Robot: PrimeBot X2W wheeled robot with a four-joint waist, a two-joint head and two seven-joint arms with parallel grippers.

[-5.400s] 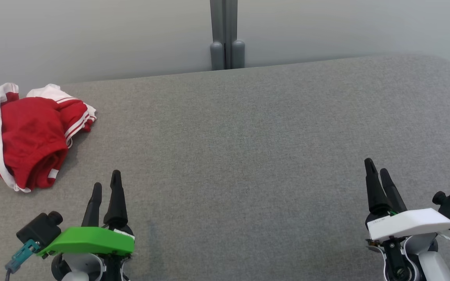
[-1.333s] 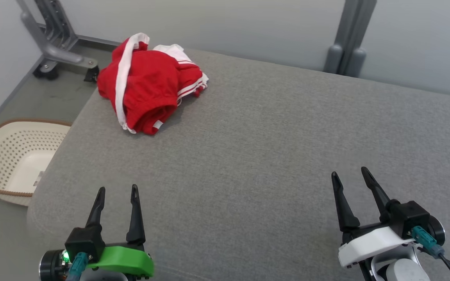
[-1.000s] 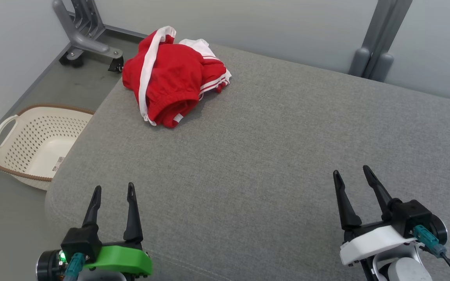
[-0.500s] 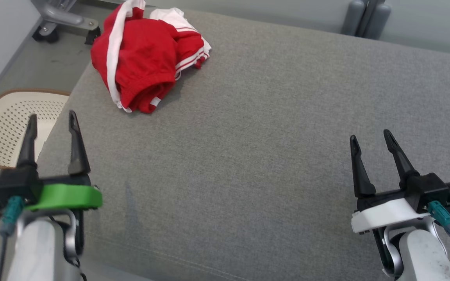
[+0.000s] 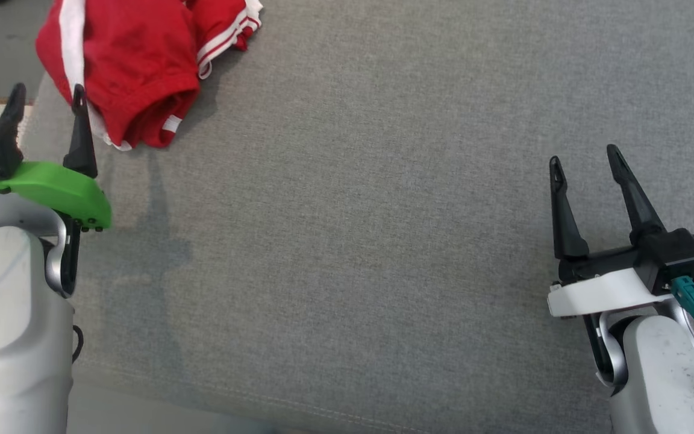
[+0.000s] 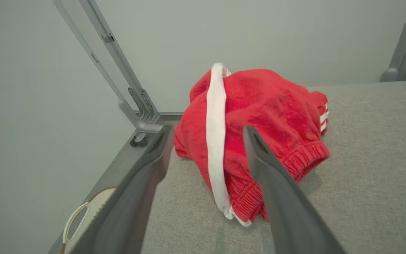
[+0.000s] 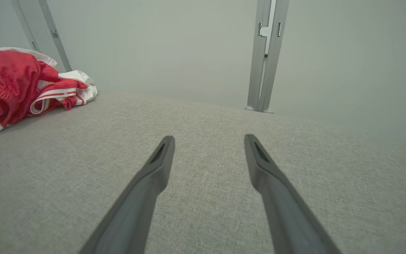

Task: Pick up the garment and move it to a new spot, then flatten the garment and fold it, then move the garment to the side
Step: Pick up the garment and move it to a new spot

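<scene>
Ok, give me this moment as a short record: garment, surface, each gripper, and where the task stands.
garment: red with white stripes, crumpled in a heap at the far left corner of the surface
surface: grey fabric pad
left gripper: open, empty, fingers pointing at the garment's near edge; contact cannot be told
right gripper: open, empty, over the surface well away from the garment
task stage: garment not yet picked up

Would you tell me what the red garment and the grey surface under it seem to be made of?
The red garment looks like soft knit, perhaps fleecy cotton: matte, fuzzy face, ribbed elastic hem. The grey surface looks like woven upholstery fabric: fine heathered weave, stitched seam.
</scene>
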